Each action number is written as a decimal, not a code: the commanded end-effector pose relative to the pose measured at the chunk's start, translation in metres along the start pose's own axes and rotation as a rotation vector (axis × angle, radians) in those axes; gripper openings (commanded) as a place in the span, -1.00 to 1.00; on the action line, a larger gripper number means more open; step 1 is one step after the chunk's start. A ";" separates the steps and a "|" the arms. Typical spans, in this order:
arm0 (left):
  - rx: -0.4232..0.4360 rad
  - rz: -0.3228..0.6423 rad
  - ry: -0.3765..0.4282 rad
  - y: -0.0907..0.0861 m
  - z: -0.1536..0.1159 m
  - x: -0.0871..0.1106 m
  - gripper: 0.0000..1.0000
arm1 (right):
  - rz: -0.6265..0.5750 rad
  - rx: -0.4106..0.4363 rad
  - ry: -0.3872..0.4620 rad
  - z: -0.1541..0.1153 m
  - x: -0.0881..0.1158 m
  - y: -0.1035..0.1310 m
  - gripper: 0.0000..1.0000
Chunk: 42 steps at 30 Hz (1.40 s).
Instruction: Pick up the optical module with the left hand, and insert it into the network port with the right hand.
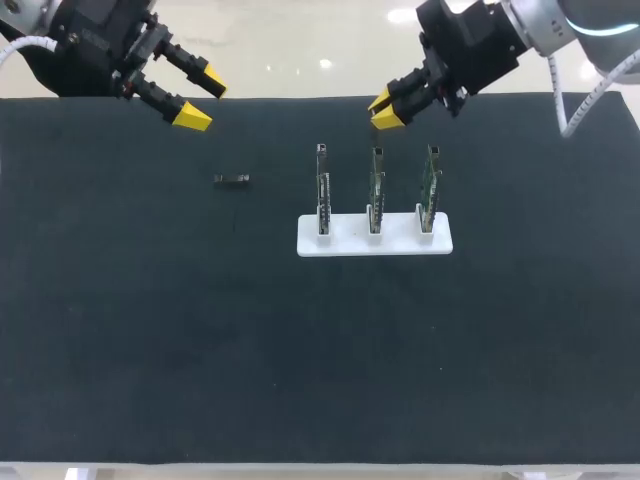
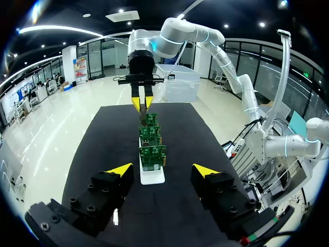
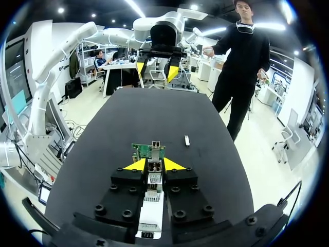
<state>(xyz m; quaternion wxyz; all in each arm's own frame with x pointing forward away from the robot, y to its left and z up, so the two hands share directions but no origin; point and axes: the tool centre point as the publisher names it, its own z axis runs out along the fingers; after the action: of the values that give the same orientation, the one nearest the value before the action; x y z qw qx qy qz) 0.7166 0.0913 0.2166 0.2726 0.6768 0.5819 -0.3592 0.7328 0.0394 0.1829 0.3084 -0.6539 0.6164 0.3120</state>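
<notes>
Where the optical module (image 1: 231, 179) lies: flat on the black table (image 1: 150, 350), alone and untouched, well to the left of the white stand (image 1: 374, 243) and level with the tops of the boards in the head view.
Optical module, wrist views: in the left wrist view it is a small pale sliver low beside one of that gripper's fingers (image 2: 115, 216); in the right wrist view it lies out on the table beyond the stand, off to one side (image 3: 186, 139).
Left gripper (image 1: 202, 100): it hangs above the table's far edge on the left side, farther from the camera than the module, and holds nothing.
Left jaws: spread wide, with the two yellow tips well apart and the stand showing ahead between them in the left wrist view.
Right gripper (image 1: 383, 110): it hangs above the far edge just behind the middle board, tilted toward the stand.
Right jaws: drawn together with the tips almost touching and pinching a small dark object; in its own view the stand and boards lie directly beneath and ahead of it.
Circuit boards (image 1: 375, 190): three green boards stand upright in a row, each slotted into the white stand and apart from the others.
White stand: a flat strip resting on the table right of centre, well apart from the module.
</notes>
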 end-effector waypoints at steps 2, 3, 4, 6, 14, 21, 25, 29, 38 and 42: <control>0.002 -0.001 0.003 0.001 0.000 0.000 1.00 | -0.002 0.000 -0.001 -0.001 0.001 0.001 -1.00; 0.002 -0.001 0.003 0.001 0.000 0.000 1.00 | -0.002 -0.001 -0.001 -0.001 0.001 0.001 -1.00; 0.002 -0.001 0.003 0.001 0.000 0.000 1.00 | -0.002 -0.001 -0.001 -0.002 0.001 0.002 -1.00; 0.002 -0.001 0.003 0.001 0.000 0.000 1.00 | -0.002 -0.001 -0.001 -0.002 0.002 0.002 -1.00; 0.002 -0.001 0.003 0.001 0.000 0.000 1.00 | -0.004 0.004 -0.002 0.000 0.003 0.002 -1.00; 0.002 -0.001 0.003 0.001 0.000 0.000 1.00 | -0.005 0.005 0.001 0.000 0.005 0.002 -1.00; 0.002 -0.001 0.003 0.001 0.000 0.000 1.00 | -0.003 0.004 0.004 0.000 0.006 0.003 -1.00; 0.002 -0.001 0.003 0.001 0.000 0.000 1.00 | -0.005 0.006 0.006 0.000 0.007 0.002 -1.00; 0.002 -0.001 0.003 0.001 0.000 0.000 1.00 | -0.010 0.014 0.012 0.003 0.011 0.000 -1.00; 0.002 -0.001 0.003 0.001 0.000 0.000 1.00 | -0.011 0.015 0.013 0.004 0.011 0.000 -1.00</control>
<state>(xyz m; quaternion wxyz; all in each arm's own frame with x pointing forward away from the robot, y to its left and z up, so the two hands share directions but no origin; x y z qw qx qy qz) 0.7166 0.0913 0.2166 0.2726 0.6768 0.5819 -0.3592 0.7338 0.0348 0.1767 0.3112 -0.6574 0.6159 0.3028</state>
